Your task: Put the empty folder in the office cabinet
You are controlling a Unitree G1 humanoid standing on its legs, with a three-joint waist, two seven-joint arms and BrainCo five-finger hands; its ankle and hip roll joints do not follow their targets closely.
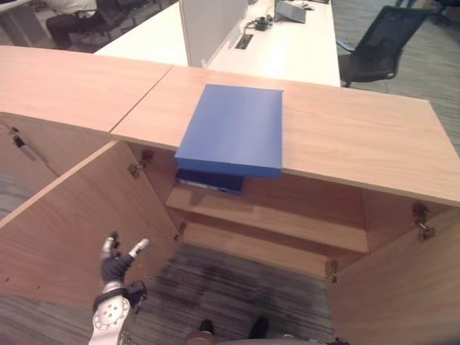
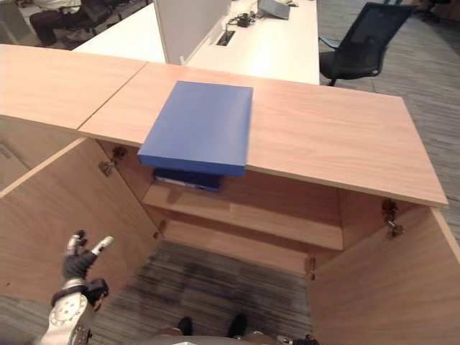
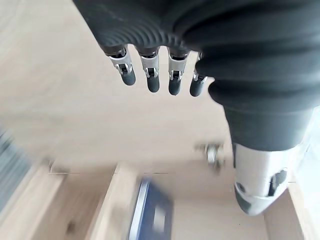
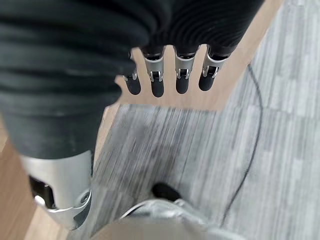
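- Wooden office cabinet [image 1: 345, 129] spans the scene, w/ a wide flat top; both doors stand open: left door [image 1: 79, 215], right door [image 1: 402, 280].
- Inside: a wood shelf [image 1: 287, 223] runs across the cabinet; grey striped carpet [image 1: 230, 287] in front of the opening.
- Blue folder [image 1: 233, 129] lies flat on the cabinet top, its near edge overhanging the front edge, above the opening. Not in either hand.
- A darker blue item [image 1: 210, 180], prob. another folder (partly hidden), sits on the shelf directly below it.
- Background: white desk [image 1: 280, 43] w/ a divider panel, black office chair [image 1: 381, 43], a seated person [image 1: 68, 18] at far left.
- Left hand [image 1: 118, 259] raised near the left door, fingers straight & relaxed, grasping nothing.
- Right hand [image 4: 170, 80] over the carpet, fingers straight, released, empty.
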